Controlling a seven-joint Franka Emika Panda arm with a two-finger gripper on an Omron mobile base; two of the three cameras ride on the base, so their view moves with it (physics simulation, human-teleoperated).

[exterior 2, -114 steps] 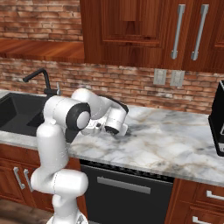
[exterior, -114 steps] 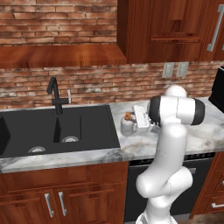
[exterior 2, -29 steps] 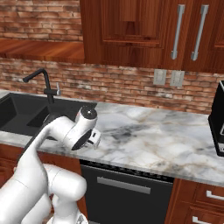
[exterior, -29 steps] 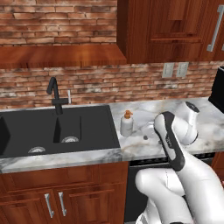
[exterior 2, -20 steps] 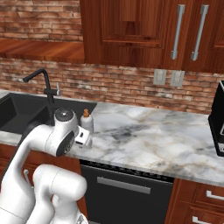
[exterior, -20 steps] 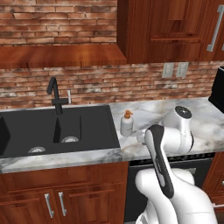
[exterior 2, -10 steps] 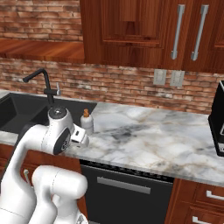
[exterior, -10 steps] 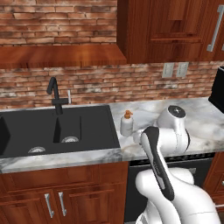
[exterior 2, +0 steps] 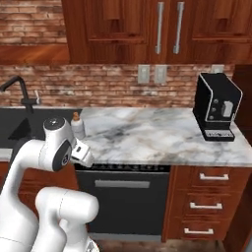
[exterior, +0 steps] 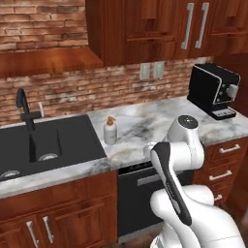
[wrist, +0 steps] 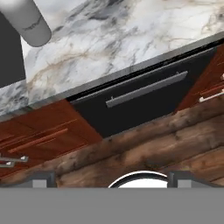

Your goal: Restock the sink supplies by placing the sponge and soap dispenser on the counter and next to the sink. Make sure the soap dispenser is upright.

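The soap dispenser (exterior: 110,131) stands upright on the marble counter (exterior: 155,121), just right of the black sink (exterior: 43,145). In the right base view the soap dispenser (exterior 2: 77,125) peeks out behind my folded arm, and its pale body (wrist: 29,21) shows at the top left of the hand view. My gripper (wrist: 111,178) is open, its fingertips (wrist: 43,178) far apart with nothing between them. It looks down past the counter's front edge at the floor. The sponge is out of view.
A black coffee machine (exterior: 213,90) stands at the counter's right end. The black faucet (exterior: 24,109) rises behind the sink. Under the counter are a black dishwasher (wrist: 144,94) with a bar handle, reddish cabinet doors (exterior: 53,218) and drawers (exterior 2: 206,197).
The whole picture has shifted left, so the base has turned to the right and the coffee machine now shows fully. The dispenser stays upright by the sink; the gripper stays open.
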